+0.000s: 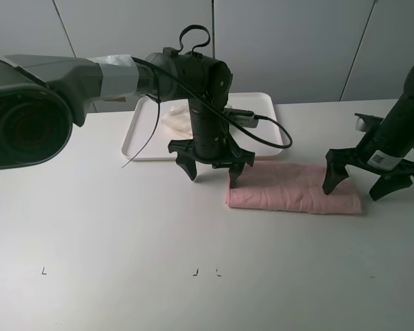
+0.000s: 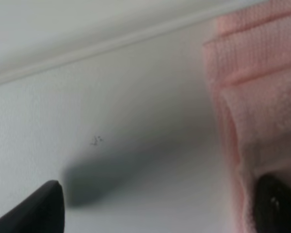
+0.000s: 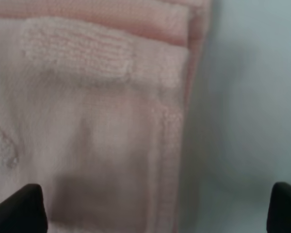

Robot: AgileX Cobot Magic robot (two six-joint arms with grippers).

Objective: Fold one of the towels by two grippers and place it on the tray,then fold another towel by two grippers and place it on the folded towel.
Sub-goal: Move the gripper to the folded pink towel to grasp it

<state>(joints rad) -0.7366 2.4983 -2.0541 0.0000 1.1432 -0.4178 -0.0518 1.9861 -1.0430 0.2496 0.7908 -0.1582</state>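
The pink towel point(image 1: 290, 194), a folded strip just near of the tray point(image 1: 132, 138) (cream towel point(image 1: 174, 118) already there), was straddled by the left gripper point(image 1: 212, 176) and right gripper point(image 1: 355, 190), both spread open; end grasps for further folding were judged next.

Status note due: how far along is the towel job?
Done: cream terry towel sits bundled on the white rectangular plastic tray. In hand: light pink terry towel lies in a long strip, left claw and right claw open at its ends. Remaining: likely fold it again, stack it on the cream one.
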